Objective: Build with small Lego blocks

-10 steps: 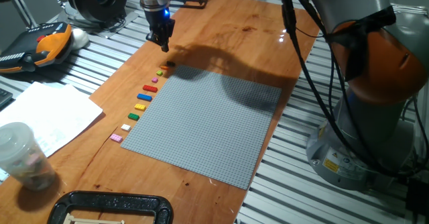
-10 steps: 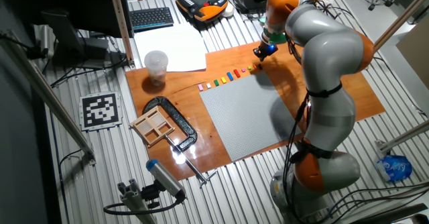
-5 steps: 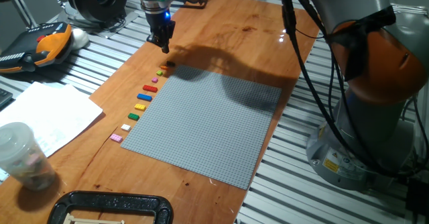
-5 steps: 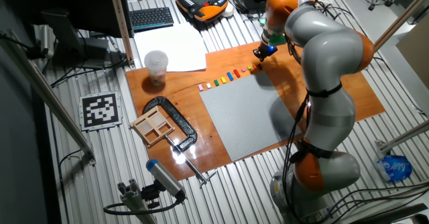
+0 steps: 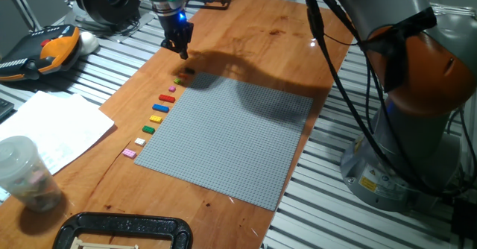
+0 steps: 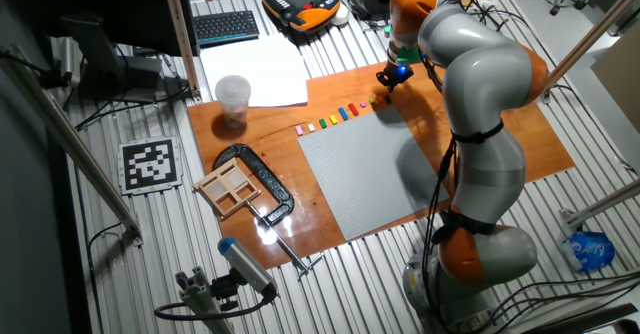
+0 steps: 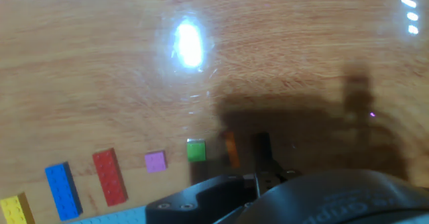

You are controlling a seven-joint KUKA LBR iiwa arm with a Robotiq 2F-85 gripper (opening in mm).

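A row of small Lego blocks (image 5: 156, 119) lies on the wooden board along the left edge of the grey baseplate (image 5: 238, 137). In the hand view I see yellow, blue (image 7: 62, 190), red (image 7: 109, 177), pink, green (image 7: 196, 150), orange (image 7: 231, 149) and a dark brick (image 7: 261, 147). My gripper (image 5: 183, 52) hangs just above the far end of the row, over the dark brick (image 5: 188, 71). Its fingers come to a narrow point and look shut with nothing in them. From the other side, the gripper (image 6: 385, 82) stands past the row's end (image 6: 375, 101).
A plastic cup (image 5: 22, 171), white paper (image 5: 52, 130) and a black clamp (image 5: 123, 230) lie left and front of the board. An orange pendant (image 5: 48, 44) sits at the back left. The robot base (image 5: 417, 130) stands at the right. A wooden tray (image 6: 232, 186) sits by the clamp.
The hand and arm have shifted slightly; the fingertips stay over the far end of the row. No block has moved.
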